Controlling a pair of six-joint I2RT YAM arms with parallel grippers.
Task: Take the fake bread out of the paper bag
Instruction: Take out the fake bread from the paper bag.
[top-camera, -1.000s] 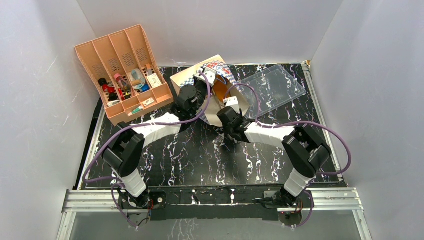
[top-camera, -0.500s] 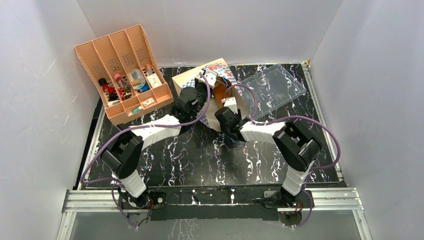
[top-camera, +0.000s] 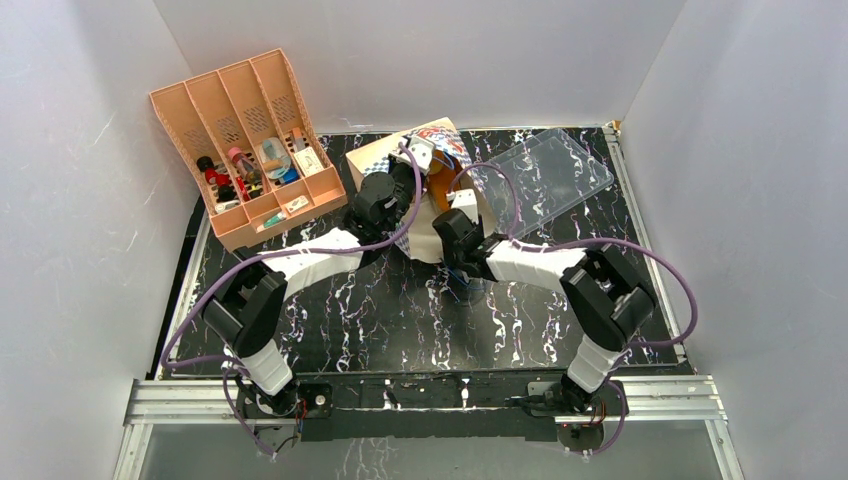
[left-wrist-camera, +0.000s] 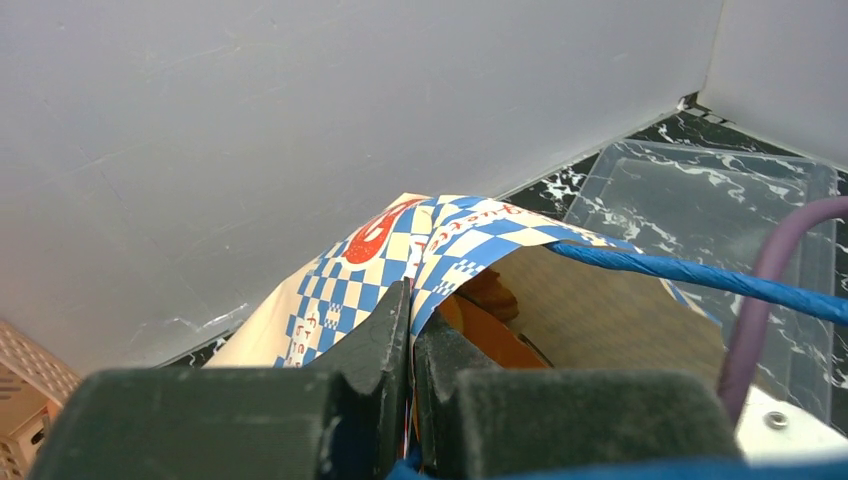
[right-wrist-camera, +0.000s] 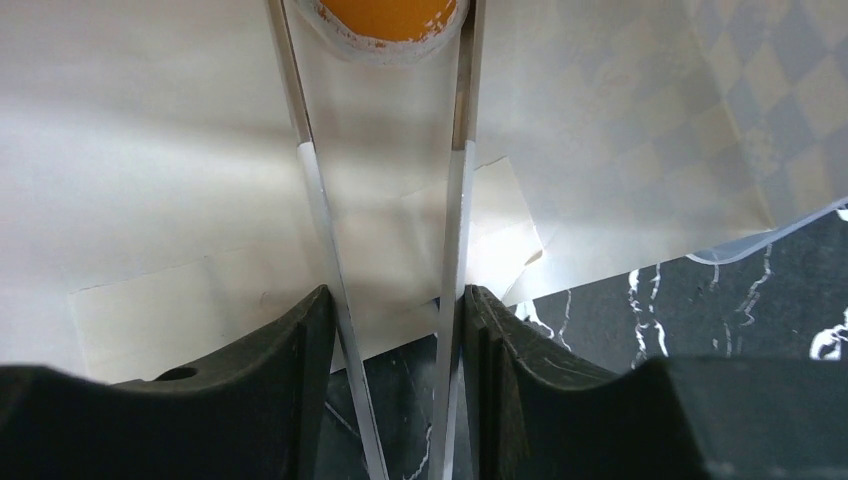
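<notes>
The paper bag (top-camera: 372, 160) lies on its side at the back of the table, its mouth facing the front. My left gripper (top-camera: 417, 153) is shut on the bag's checkered rim (left-wrist-camera: 440, 245) and holds the mouth up. My right gripper (top-camera: 461, 206) is shut on a pair of metal tongs (right-wrist-camera: 458, 210) that reach into the bag's pale inside (right-wrist-camera: 150, 150). An orange-topped piece of fake bread (right-wrist-camera: 392, 14) sits between the tong tips. From the left wrist view the orange fake bread (left-wrist-camera: 495, 340) shows inside the bag, with a browner piece (left-wrist-camera: 492, 296) behind it.
A clear plastic tray (top-camera: 548, 172) lies just right of the bag, partly under it. An orange slotted organiser (top-camera: 245, 140) with small items stands at the back left. White walls close in the back and both sides. Purple cables loop over both arms.
The right arm's elbow swung left and partly back, and its wrist edged a little further toward the bag mouth. The left gripper stayed on the rim.
</notes>
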